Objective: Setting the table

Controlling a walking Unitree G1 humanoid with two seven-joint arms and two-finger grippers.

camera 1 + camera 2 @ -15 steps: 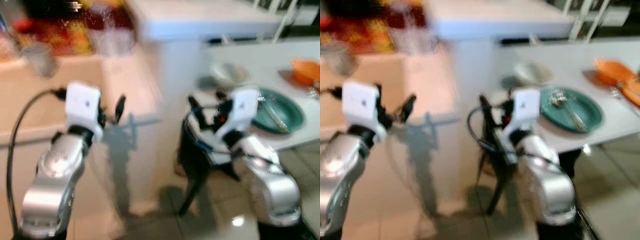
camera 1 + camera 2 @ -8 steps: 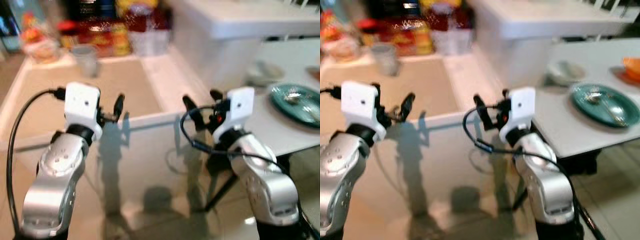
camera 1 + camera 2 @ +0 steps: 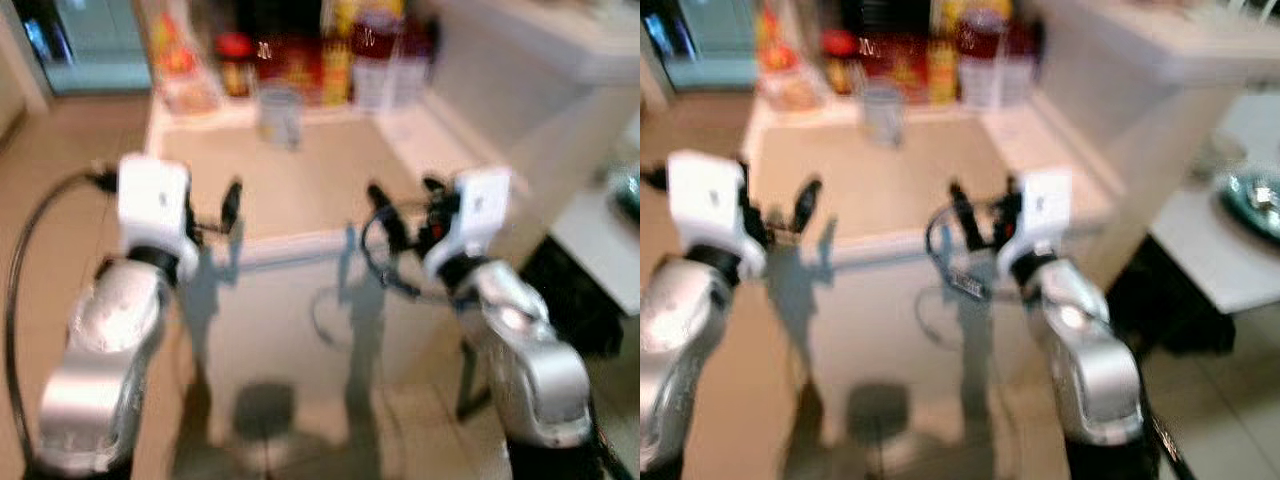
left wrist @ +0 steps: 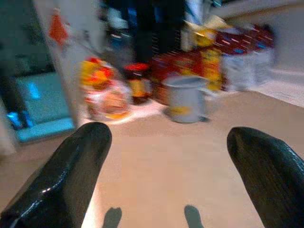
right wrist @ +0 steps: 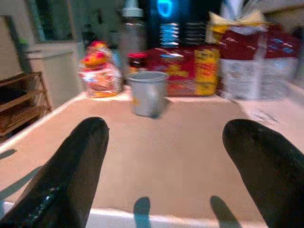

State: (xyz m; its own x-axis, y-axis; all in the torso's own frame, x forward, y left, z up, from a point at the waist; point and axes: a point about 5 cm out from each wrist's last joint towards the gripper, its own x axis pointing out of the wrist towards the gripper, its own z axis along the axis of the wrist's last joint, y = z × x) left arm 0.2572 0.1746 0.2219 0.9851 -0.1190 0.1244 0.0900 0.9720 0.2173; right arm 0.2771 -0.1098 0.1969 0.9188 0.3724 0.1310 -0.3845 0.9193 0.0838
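A grey cup (image 3: 278,112) stands upright near the far edge of a beige counter (image 3: 310,185), in front of a row of packets and jars. In the wrist views the cup (image 4: 185,98) (image 5: 147,92) is straight ahead, well beyond the fingertips. My left gripper (image 3: 218,205) and right gripper (image 3: 405,195) hover side by side over the counter's near edge, both open and holding nothing. A teal plate (image 3: 1255,198) with cutlery on it lies on the white dining table (image 3: 1205,262) at the far right.
Red and yellow food packets, a jar and bottles (image 3: 310,55) line the back of the counter. A tall white unit (image 3: 1140,90) rises between counter and dining table. Tiled floor (image 3: 60,170) lies to the left. The head views are blurred.
The camera has swung left: the dining table and plate slid to the right edge and the counter now fills the middle. Both arms keep the same raised, open pose.
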